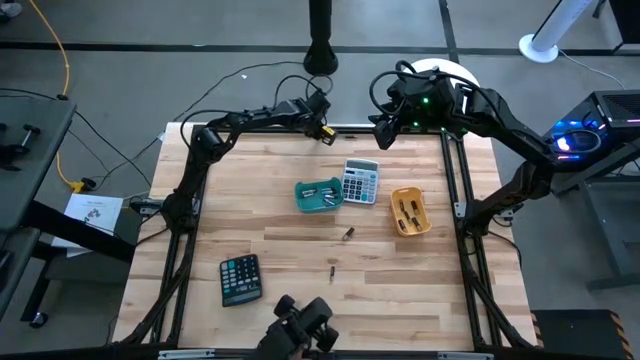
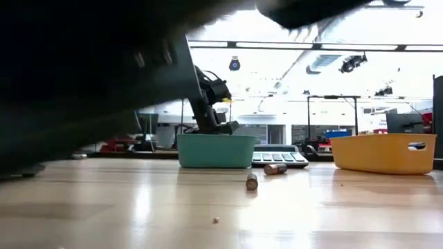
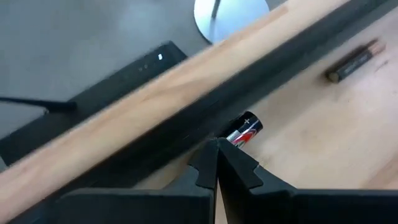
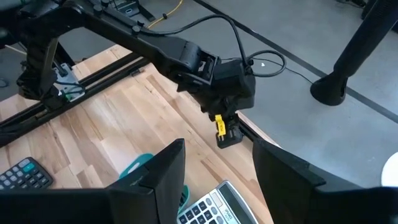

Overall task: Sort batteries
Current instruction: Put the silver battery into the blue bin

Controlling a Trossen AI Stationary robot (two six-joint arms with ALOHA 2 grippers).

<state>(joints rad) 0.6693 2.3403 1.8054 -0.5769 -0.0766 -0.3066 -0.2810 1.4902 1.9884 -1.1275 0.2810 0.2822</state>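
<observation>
Left gripper [image 3: 216, 152], fingers pinched together, is empty beside a battery [image 3: 244, 130] at top centre; mind the rail.

Right gripper [image 4: 214, 168] hangs part open, empty.

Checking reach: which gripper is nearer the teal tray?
Left, narrowly. The left gripper sits at the table's far edge, just beyond the teal tray. The right gripper hangs farther off, beyond the grey calculator.

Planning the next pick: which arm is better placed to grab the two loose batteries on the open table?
Probably left. The left gripper is shut beside a battery at the far edge; the right gripper hangs open there too, but the loose batteries lie closer to the left one.
</observation>
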